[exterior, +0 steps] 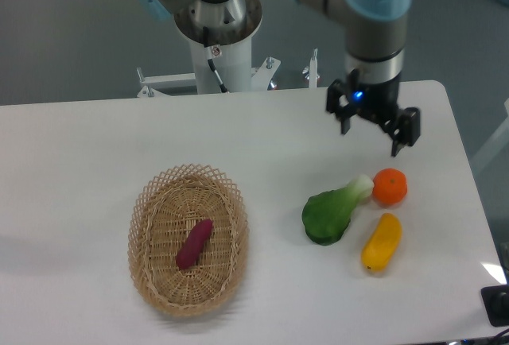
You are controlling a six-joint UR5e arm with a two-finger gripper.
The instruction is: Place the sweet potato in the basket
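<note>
White bench [95,134]: lower left, the sweet potato [194,243] lies inside the basket [143,210], so the task looks done. Upper right, the pincer [370,134] hangs wide and empty.

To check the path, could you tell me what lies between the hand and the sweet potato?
Only bare table lies between the hand and the sweet potato, plus the basket rim.
</note>
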